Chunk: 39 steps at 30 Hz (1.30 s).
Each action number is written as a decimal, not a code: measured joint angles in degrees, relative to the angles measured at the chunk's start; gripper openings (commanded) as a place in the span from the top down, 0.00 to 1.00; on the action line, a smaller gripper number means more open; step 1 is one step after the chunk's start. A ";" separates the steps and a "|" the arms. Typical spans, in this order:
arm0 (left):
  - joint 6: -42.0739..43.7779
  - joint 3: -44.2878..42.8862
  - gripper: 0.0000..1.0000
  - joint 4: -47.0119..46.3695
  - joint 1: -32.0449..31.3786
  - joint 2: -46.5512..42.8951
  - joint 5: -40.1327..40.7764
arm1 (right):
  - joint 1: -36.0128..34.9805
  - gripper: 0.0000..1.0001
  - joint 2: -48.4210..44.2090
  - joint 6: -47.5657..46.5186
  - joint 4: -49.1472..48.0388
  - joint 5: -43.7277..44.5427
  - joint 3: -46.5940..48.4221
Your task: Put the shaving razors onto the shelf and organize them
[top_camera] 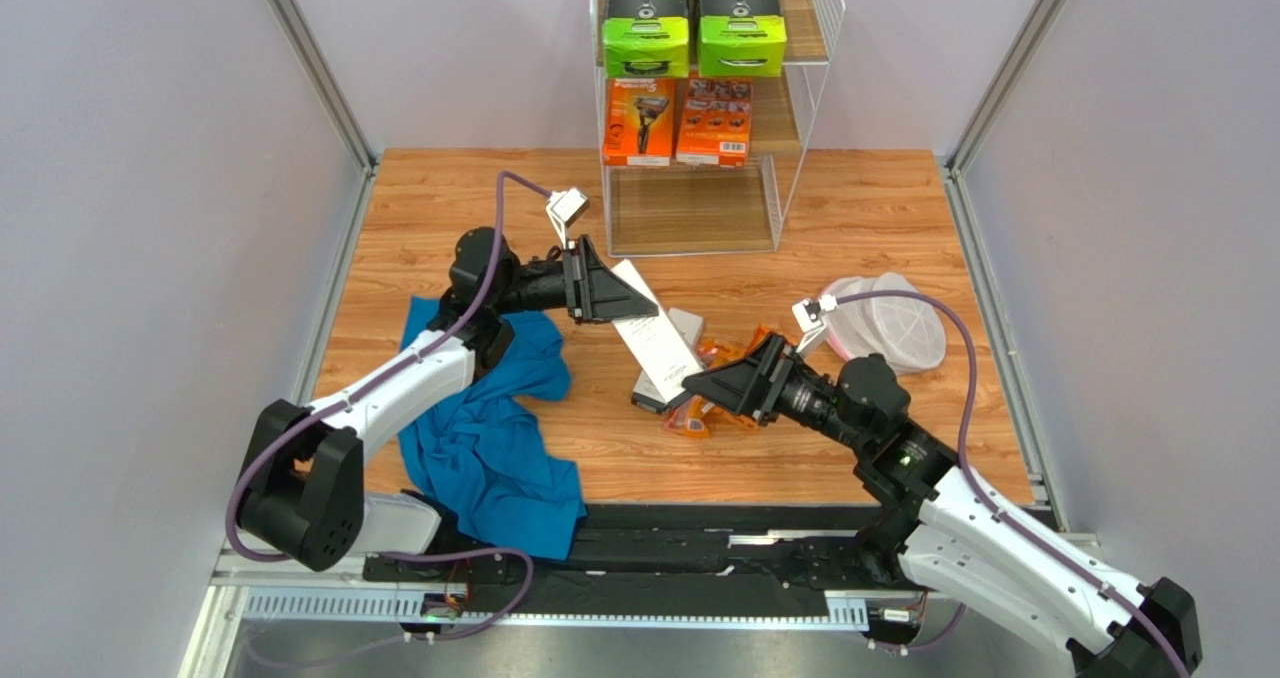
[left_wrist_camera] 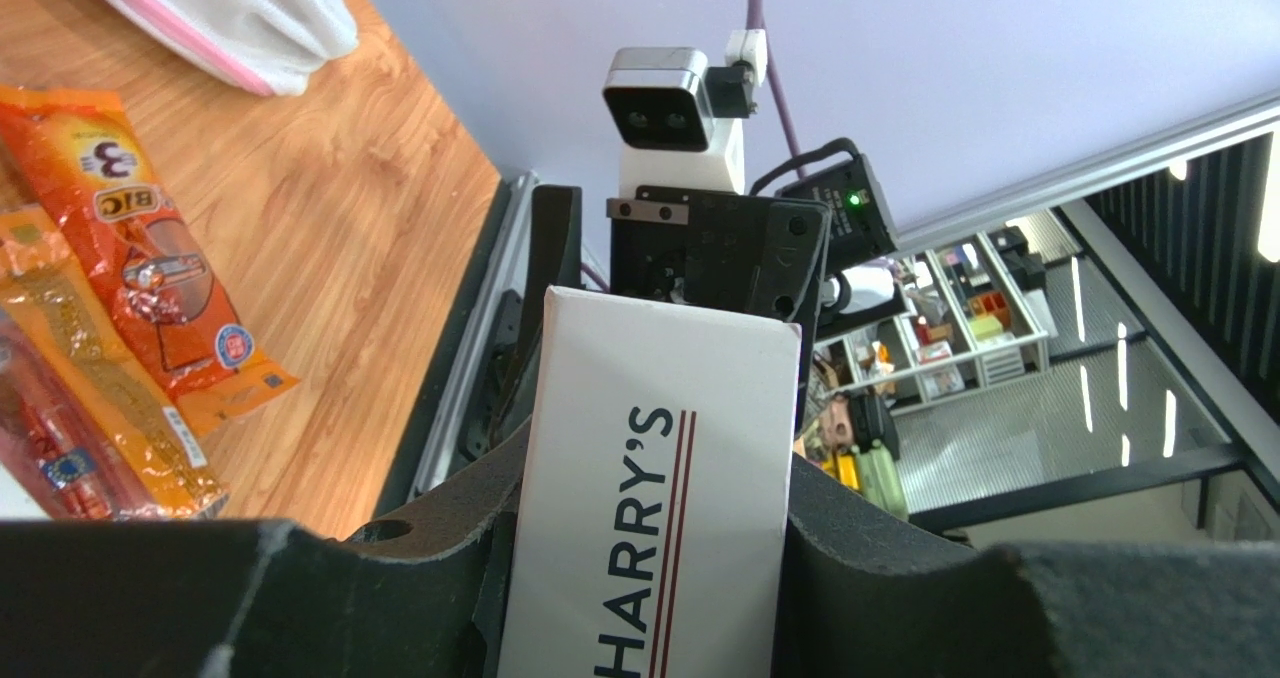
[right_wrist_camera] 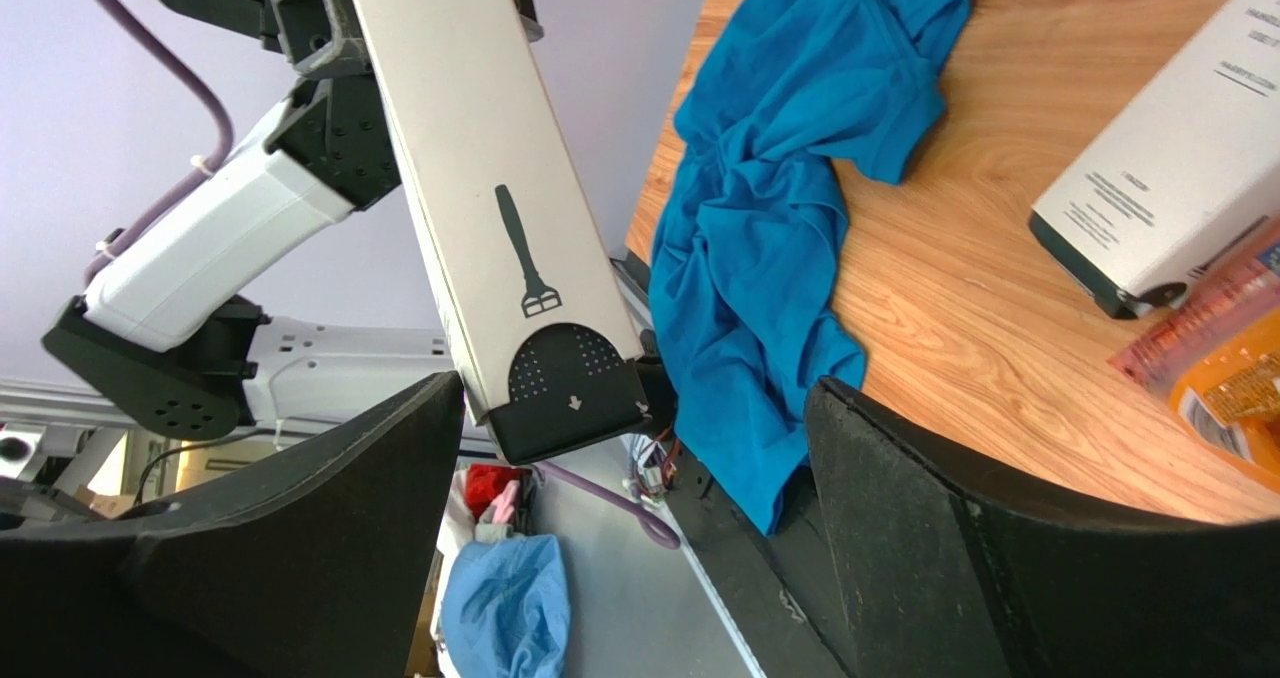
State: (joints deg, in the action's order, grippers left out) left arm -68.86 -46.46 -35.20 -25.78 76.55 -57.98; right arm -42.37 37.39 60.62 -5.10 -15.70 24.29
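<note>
Slanting above the table (top_camera: 887, 228), a slim white razor box (top_camera: 658, 345) marked HARRY'S is clamped at its far end by the left pincer (top_camera: 609, 294). Its near, black-capped end hangs between the widely spread fingers of the right pincer (right_wrist_camera: 634, 396), which stands open and grips nothing. A second white box (right_wrist_camera: 1187, 168) lies flat on the wood, touching the orange blister packs (left_wrist_camera: 128, 273). At the far edge stands the shelf (top_camera: 691, 210): two black boxes with lime-green ends (top_camera: 646, 26) sit side by side on its top tier, two orange boxes (top_camera: 639, 120) on the middle one. A blue cloth (top_camera: 496, 431) lies crumpled under the left arm, and a round white mesh item (top_camera: 890, 321) rests by the right arm.
</note>
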 measured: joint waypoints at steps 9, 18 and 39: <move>-2.16 0.04 0.98 -4.09 0.00 0.09 -0.04 | -0.22 0.46 3.45 1.14 -6.80 -2.29 0.24; -2.89 1.01 0.93 -5.49 0.04 0.52 -0.37 | -0.52 0.81 5.81 2.62 -9.46 -4.98 1.31; 25.59 -3.41 0.12 35.82 -1.18 -9.01 12.41 | -0.85 1.00 4.46 2.32 -5.46 -3.63 1.53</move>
State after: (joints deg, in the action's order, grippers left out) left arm -43.27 -49.87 0.62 -26.96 67.55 -45.56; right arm -43.22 41.85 62.94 -10.57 -19.33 25.82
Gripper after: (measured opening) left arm 0.873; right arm 0.391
